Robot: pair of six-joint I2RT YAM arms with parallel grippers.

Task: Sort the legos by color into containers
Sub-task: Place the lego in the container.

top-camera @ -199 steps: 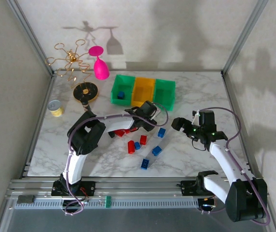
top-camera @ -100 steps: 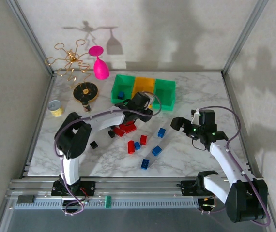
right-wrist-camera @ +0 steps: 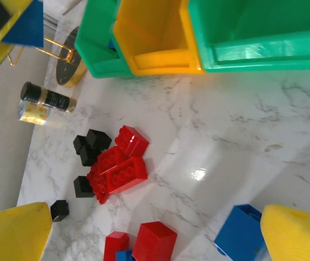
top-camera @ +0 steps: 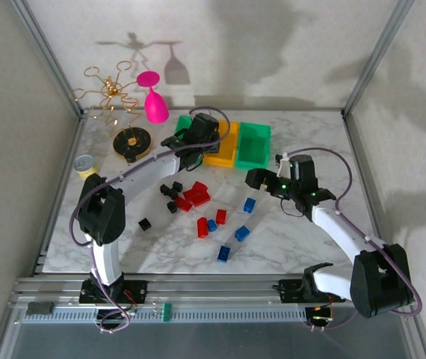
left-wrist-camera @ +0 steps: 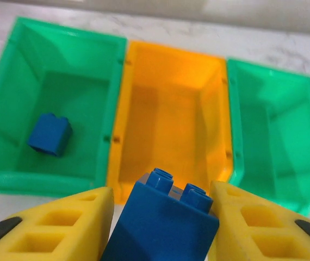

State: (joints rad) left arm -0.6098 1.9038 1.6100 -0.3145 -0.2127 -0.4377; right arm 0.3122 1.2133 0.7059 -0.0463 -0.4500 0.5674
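My left gripper hangs over the near edge of the bin row, shut on a blue brick. Below it lie the left green bin holding one blue brick, the bare orange bin and the bare right green bin. Loose legos lie on the marble: a red cluster, black ones, further red ones and blue ones. My right gripper is open and empty above a blue brick, near a red brick.
A pink glass, a gold wire rack and a black-gold disc stand at the back left. A small tin can sits by the left edge. A dark bottle lies near the disc. Metal frame posts flank the table.
My left gripper has travelled from the loose bricks back to the bins, carrying the blue brick. The right gripper has shifted left and farther over the bricks.
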